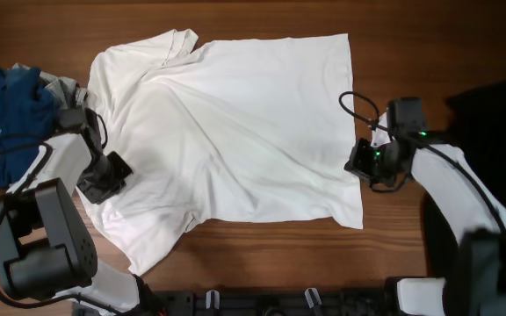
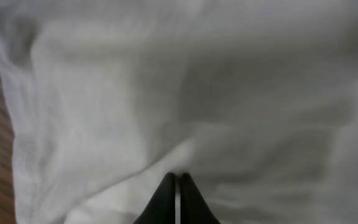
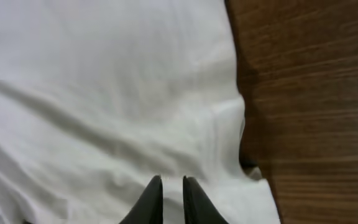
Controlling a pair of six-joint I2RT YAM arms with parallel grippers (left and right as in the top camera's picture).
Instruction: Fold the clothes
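T-shirt [image 1: 235,123]: white, spread wrinkled across wooden table [image 1: 429,35]
Left gripper [image 2: 176,180]: jaws pressed together, pinching a fabric fold at sleeve side
Right gripper [image 3: 171,183]: jaws narrow, cloth below, near hem edge

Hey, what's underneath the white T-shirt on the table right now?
Wooden table shows all around the T-shirt, so it lies on that. Whatever else is beneath is hidden by cloth. The left gripper pinches its edge from above, and the right gripper hovers over it.
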